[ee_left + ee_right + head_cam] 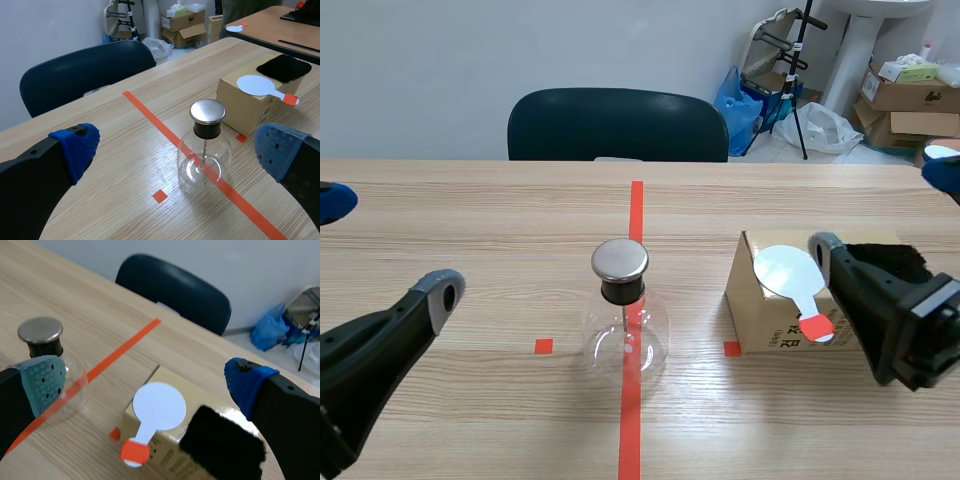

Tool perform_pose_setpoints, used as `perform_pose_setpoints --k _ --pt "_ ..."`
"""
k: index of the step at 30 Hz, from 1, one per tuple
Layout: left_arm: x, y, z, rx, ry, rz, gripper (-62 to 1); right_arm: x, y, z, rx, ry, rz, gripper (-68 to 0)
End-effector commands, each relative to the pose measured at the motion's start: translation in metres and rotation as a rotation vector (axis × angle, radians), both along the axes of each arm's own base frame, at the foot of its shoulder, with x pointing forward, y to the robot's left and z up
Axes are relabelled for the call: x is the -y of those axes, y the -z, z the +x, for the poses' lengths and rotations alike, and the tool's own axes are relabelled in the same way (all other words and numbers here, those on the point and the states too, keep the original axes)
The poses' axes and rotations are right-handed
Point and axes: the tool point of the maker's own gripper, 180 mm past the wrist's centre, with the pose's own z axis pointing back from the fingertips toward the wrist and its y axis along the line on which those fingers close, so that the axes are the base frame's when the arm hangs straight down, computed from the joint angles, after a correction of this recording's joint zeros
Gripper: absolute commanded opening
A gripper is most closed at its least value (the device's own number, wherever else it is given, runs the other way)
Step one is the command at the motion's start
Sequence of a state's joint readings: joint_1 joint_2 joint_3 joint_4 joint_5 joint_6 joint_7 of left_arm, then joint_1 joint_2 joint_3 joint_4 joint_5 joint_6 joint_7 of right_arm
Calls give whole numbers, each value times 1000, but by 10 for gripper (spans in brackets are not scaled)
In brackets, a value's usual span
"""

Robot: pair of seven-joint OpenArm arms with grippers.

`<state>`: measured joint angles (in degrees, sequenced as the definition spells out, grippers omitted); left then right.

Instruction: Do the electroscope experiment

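The electroscope (625,322) is a round clear glass flask with a black neck and a flat silvery metal cap (620,259). It stands upright in the middle of the table (470,220), right on the long orange-red tape line. A thin rod runs down from the neck inside the glass; what hangs at its end is too faint to make out.

Just beside the flask, on the right arm's side, sits a cardboard box (765,320). On its top lie a white paddle (787,272) with a round disc and an orange-red handle sticking out over the box edge, and a black cloth (885,258) next to it. A dark chair (617,125) stands at the table's far edge, with cartons, a blue bag and a stand on the floor behind.

The left gripper (175,147) hangs high with its fingers spread wide and nothing between them, the flask ahead of it. The right gripper (146,385) hangs above the box, likewise wide apart and holding nothing.

In the scene view one right finger covers part of the box and cloth. In the right wrist view a finger pad hides much of the flask. The print on the box side is unreadable
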<state>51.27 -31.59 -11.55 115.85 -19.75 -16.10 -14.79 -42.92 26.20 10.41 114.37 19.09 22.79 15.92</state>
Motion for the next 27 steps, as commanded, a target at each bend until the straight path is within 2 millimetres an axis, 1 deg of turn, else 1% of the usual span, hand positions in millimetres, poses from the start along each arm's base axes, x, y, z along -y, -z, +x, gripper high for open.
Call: perform_pose_setpoints --k 1,10,27 --pt "0 -4 0 11 -4 -15 14 1 -1 0 3 -4 3 4" --pt "0 -4 1 14 -4 -15 14 5 17 -1 -87 18 -49 4" --pt "0 -4 1 16 -1 -9 14 5 16 0 -81 16 -46 4"
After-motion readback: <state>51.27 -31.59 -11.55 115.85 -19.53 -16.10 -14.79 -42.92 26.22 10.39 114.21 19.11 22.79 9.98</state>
